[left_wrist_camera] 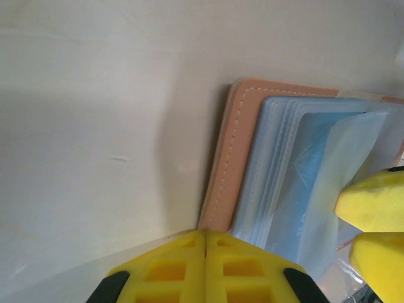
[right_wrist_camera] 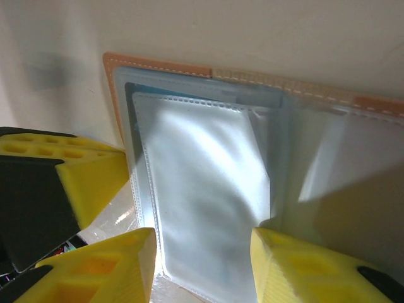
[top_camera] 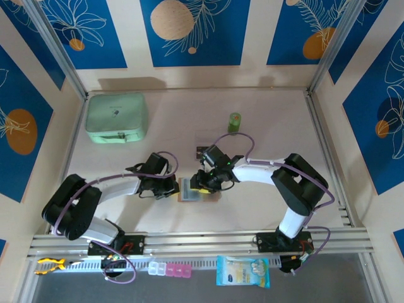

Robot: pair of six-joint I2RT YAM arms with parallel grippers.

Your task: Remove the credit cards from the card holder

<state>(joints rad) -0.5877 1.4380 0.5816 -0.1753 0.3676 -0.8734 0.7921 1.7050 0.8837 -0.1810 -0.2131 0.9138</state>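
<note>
Blocking part of the card holder (top_camera: 189, 191) in the top view, the right gripper reaches over it, and its left part and near edge still show. The holder lies open and flat on the table (top_camera: 271, 126). In the wrist views its tan cover (left_wrist_camera: 224, 164) is cut off at the frame edges, with a stack of clear sleeves (right_wrist_camera: 202, 183) inside it. Sleeve contents are hard to read because of glare and frosted plastic. A blue tint shows through in the left wrist view, can't say if it's a card. One sleeve stands lifted off the stack on the right gripper's side. A small dark card (top_camera: 202, 152) lies on the table just beyond the holder, partly covered by the right arm, face unreadable.

Left gripper (left_wrist_camera: 206, 235): fingers pressed together with nothing between them, tips at the holder's tan corner. Touching it or just beside it, can't tell.

Right gripper (right_wrist_camera: 202, 252): fingers spread, both tips down on the top clear sleeve, at or near its side edges. Pinning it or only resting on it, can't tell.

A mint-green pouch (top_camera: 117, 118) sits well beyond the holder to the left. A green cylinder (top_camera: 235, 122) stands beyond the holder, slightly right.
</note>
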